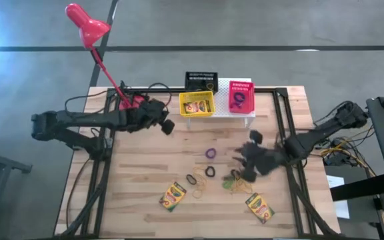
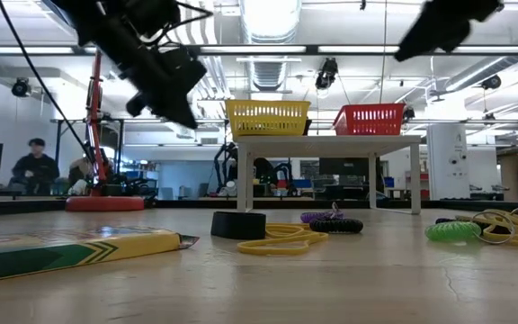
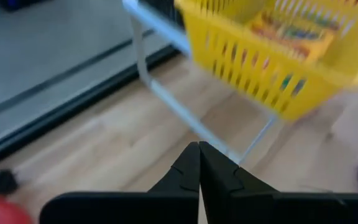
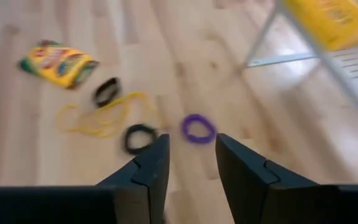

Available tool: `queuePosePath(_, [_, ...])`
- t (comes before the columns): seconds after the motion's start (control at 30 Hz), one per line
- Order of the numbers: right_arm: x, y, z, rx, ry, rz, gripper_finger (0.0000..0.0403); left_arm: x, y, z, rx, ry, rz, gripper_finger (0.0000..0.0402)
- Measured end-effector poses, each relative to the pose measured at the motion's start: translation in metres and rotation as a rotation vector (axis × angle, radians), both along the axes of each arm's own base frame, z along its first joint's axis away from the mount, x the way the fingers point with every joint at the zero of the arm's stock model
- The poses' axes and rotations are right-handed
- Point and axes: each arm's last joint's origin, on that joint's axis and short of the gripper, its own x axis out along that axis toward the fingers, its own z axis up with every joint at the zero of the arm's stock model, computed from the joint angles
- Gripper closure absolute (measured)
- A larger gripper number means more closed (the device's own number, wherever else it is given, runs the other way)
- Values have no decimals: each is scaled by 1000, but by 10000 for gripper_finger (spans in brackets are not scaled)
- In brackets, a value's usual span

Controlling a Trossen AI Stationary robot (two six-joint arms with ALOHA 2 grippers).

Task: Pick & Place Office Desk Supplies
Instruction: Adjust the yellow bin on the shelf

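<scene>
At about ten o'clock on the wooden table (image 1: 145, 167), seen from above, the left gripper (image 1: 168, 126) hangs above the boards just left of the white riser (image 1: 220, 112), its two fingers (image 3: 194, 168) pressed together with nothing between them. Behind it stands the red desk lamp (image 1: 85, 23), its base at the table's far left corner. At twelve o'clock the riser carries the yellow basket (image 1: 197, 103), with a crayon box lying inside it, and the pink-red basket (image 1: 241, 96) at one o'clock beside it; the black basket (image 1: 201, 81) sits just behind the yellow one. Near the table's middle lies a purple ring (image 1: 211, 153), with two black rings (image 1: 209, 171) just nearer the front edge and thin yellow rubber bands (image 1: 199, 193) around them. A second crayon box (image 1: 173, 196) lies at seven o'clock. At three o'clock the right gripper (image 1: 250, 155) hovers over the loose pile, its fingers (image 4: 148, 168) parted and holding nothing; the wrist view shows the purple ring (image 4: 197, 128) on the boards just ahead of the gap. More bands (image 1: 239, 187) lie below that gripper, and the third crayon box (image 1: 260, 207) lies at five o'clock.
</scene>
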Motion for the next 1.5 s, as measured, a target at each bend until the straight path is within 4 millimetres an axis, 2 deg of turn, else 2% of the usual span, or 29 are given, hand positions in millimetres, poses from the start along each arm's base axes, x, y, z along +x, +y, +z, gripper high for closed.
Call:
queuePosePath(0.13, [-7, 13, -17, 43, -47, 31, 285, 5, 5, 8, 41, -88, -3, 399])
queuePosePath(0.33, [-3, 14, -26, 45, -77, 18, 285, 17, 7, 9, 73, -171, -30, 399])
queuePosePath(0.57, [-2, 12, -24, -19, -107, -22, 283, 26, 15, -2, 51, -191, -5, 400])
queuePosePath(0.9, [-2, 11, -23, -69, -119, -39, 294, 37, 20, 3, 80, -331, -3, 400])
queuePosePath(1.5, [-2, 10, -23, -92, -135, -69, 300, 36, 22, 3, 78, -333, 8, 400])
